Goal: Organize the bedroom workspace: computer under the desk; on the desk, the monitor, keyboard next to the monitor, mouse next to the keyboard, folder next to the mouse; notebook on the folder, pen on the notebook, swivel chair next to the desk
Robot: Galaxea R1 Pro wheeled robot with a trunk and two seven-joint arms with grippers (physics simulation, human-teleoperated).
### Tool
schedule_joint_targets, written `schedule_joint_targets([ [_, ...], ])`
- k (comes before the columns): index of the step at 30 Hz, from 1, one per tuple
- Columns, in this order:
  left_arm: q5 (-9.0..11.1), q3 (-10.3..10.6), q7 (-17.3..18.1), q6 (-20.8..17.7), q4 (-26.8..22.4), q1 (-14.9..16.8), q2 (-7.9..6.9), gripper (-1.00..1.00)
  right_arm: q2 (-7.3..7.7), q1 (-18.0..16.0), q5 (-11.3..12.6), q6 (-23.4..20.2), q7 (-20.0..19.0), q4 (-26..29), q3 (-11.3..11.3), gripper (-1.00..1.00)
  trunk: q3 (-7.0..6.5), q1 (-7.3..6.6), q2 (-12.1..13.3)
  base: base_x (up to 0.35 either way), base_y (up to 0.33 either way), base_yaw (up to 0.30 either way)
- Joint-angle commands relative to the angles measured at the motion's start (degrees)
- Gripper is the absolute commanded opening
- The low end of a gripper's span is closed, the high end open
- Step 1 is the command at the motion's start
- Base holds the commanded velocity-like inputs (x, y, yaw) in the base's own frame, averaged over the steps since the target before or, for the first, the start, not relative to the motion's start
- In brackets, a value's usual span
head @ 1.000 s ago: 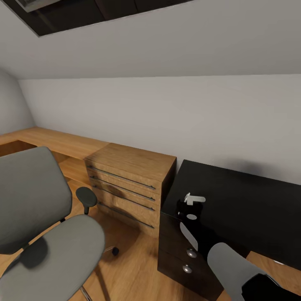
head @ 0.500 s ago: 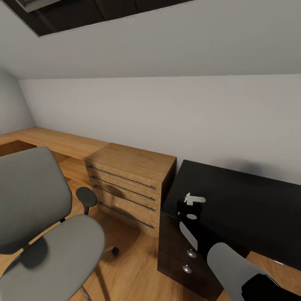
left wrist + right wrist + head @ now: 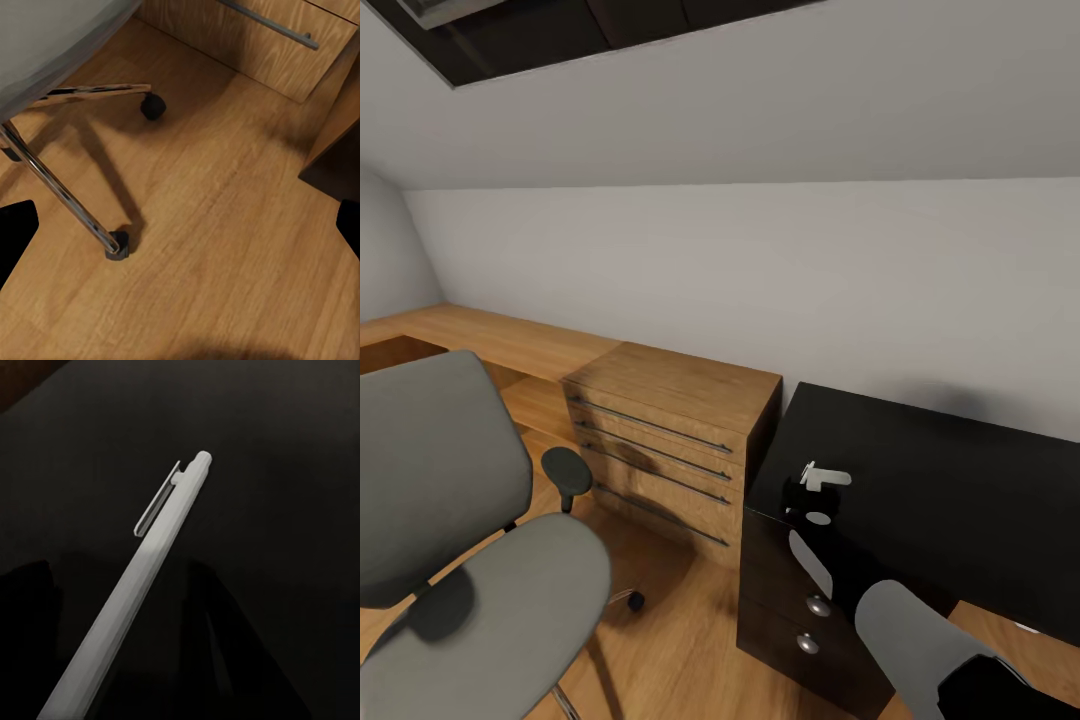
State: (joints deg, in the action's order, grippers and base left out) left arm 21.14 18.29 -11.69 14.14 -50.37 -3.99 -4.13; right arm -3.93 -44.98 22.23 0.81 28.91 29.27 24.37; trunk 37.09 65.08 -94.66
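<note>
Nothing moved; right gripper (image 3: 812, 487) clamps pen (image 3: 142, 585) over desk (image 3: 940, 480).

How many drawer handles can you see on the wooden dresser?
4 long bar handles on the wooden dresser, one on each drawer front, stacked top to bottom. The swivel chair stands clear of them, so none looks hidden.

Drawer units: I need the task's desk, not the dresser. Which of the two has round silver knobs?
The black unit under the glossy black desk, at right. The wooden dresser beside it has long bar handles instead.
</note>
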Motion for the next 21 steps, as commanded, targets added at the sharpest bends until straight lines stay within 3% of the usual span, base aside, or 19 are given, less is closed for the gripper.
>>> schedule_joint_targets([
  [1,0.47,0.34,-0.44,0.21,-0.08,0.02,-0.09,1.0,0.06,-0.02,1.11,-0.46,0.53,-0.49,0.39,-1.0,0.05,0.0,-0.02,0.0,0.0,0.0],
  [14,0.47,0.34,-0.44,0.24,-0.08,0.0,-0.09,1.0,-0.02,-0.02,1.36,-0.76,0.46,-0.45,0.41,-1.0,0.05,0.0,-0.02,0.0,0.0,0.0],
  [21,0.48,0.34,-0.44,0.23,-0.08,0.03,-0.09,1.0,0.01,-0.01,5.71,-5.96,0.39,0.28,0.42,-1.0,0.05,0.0,-0.02,0.0,0.0,0.0],
])
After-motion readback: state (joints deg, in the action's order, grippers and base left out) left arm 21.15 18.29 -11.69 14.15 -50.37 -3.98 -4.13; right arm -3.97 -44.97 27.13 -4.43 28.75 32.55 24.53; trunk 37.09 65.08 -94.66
